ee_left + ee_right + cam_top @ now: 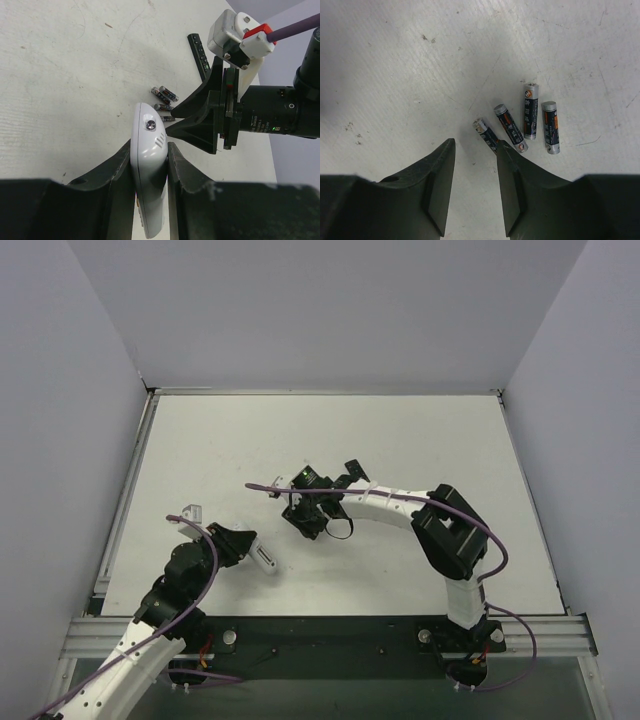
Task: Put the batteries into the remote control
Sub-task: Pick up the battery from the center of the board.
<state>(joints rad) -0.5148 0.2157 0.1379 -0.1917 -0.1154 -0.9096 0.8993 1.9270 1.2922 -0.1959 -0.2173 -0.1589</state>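
The white remote control stands on edge between the fingers of my left gripper, which is shut on its two faces; its front end points toward the batteries. In the top view the remote sticks out of the left gripper toward the lower right. Several batteries lie loose on the table, side by side. My right gripper is open and empty just above them, its right fingertip over the end of the leftmost battery. The batteries also show in the left wrist view, by the right gripper.
A slim black remote lies on the table beyond the batteries, partly behind the right arm. The right arm reaches across the middle of the table. Grey walls stand round the white table.
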